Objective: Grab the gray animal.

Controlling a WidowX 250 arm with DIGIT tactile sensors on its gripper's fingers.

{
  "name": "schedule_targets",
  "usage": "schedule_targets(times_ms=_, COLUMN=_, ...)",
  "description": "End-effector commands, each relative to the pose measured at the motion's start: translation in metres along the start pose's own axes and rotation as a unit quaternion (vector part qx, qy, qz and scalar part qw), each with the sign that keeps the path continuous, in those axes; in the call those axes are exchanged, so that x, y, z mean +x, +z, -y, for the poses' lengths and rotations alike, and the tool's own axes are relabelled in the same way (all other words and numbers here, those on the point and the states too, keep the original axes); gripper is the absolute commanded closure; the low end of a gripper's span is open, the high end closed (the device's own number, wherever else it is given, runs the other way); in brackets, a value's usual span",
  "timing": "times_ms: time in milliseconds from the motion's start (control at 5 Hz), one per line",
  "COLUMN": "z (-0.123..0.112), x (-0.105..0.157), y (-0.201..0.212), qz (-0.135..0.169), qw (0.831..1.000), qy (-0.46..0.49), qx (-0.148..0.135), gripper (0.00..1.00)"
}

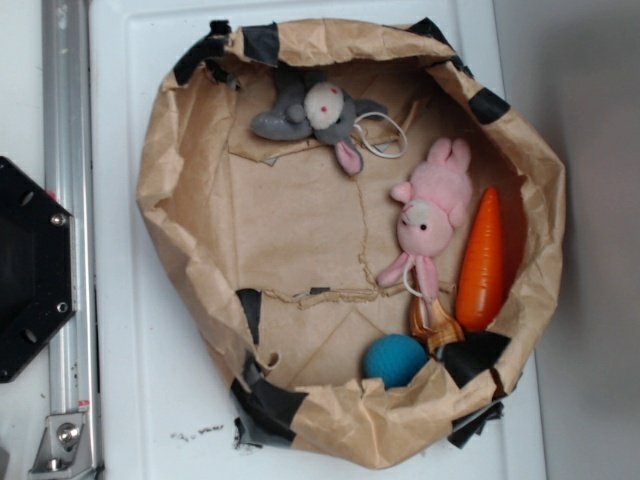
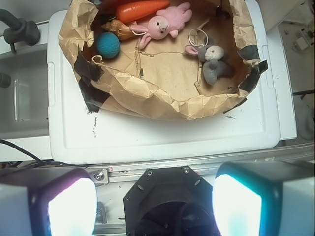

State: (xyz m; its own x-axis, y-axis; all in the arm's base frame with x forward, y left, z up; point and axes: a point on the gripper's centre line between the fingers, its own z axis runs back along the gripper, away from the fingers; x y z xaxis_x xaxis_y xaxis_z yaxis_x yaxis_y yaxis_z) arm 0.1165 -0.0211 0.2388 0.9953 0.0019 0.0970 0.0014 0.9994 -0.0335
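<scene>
- One white counter (image 1: 150, 380) carries a crumpled brown paper bag (image 1: 190, 260) patched with black tape, its mouth open.
- The gray animal (image 1: 315, 112) lies inside by the bag's rim, a pink bunny (image 1: 432, 215), orange carrot (image 1: 482, 262) and blue ball (image 1: 395, 360) well apart from it.
- The pincer (image 2: 155, 206) hangs spread, clear of the counter's edge, over a metal rail (image 1: 68, 200).

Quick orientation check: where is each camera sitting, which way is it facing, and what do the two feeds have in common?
Exterior: overhead, looking straight down into the paper bag; only the black robot base shows at the left edge.
Wrist: on the arm, high above and back from the bag, looking down; two bright fingers of the open gripper frame the bottom.
Shared: gray bunny, pink bunny, carrot, blue ball, seen from opposite sides.
</scene>
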Motion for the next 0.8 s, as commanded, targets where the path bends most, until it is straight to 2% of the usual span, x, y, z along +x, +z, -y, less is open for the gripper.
schedule_targets(times_ms=0, z=0.0, x=0.0, y=0.0, qz=0.0, qw=1.0, qy=0.0, qx=0.0, gripper=0.0)
schedule_targets(times_ms=200, z=-0.019, x=0.04, y=-0.033, qz=0.021, qw=1.0, qy=-0.012, qx=0.009, gripper=0.0)
schedule_targets(times_ms=400, z=-0.027, x=0.083, y=-0.062, qz=0.057, qw=0.997, qy=-0.029, qx=0.03, gripper=0.0)
schedule_targets(times_ms=600, z=-0.04, x=0.113, y=-0.088, qz=0.064, qw=0.996, qy=-0.031, qx=0.047, gripper=0.0)
